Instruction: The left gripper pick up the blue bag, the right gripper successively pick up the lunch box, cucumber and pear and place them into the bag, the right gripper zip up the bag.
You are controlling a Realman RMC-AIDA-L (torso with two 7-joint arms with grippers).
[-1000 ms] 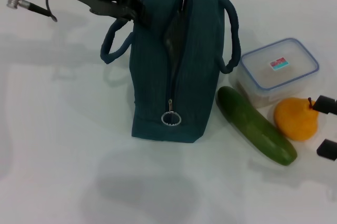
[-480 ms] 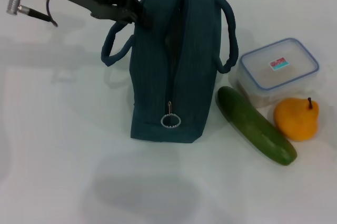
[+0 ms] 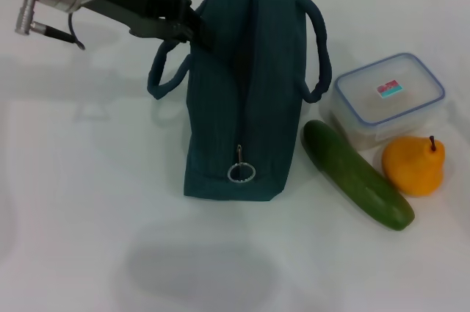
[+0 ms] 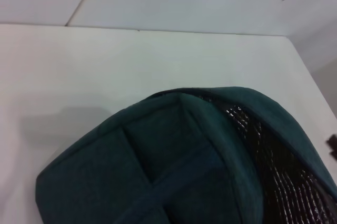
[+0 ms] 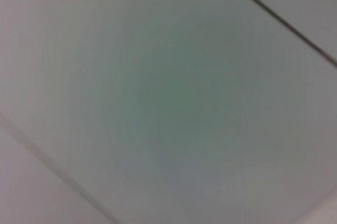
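Blue bag (image 3: pixel 246 92) stood upright on table (image 3: pixel 88 216); left gripper (image 3: pixel 192 27) clamped on its upper left side. Lunch box (image 3: pixel 385 98), cucumber (image 3: pixel 356 174), pear (image 3: pixel 413 164) lay right of it. Only the left wrist view showed the bag's (image 4: pixel 174 166) black lining. Right gripper unseen.

You have a dark teal bag (image 3: pixel 242 92) with black mesh lining, a green cucumber (image 3: pixel 358 174), an orange-yellow pear (image 3: pixel 414 166), a clear blue-rimmed lunch box (image 3: pixel 388 95), all on your white desk (image 3: pixel 88 202).
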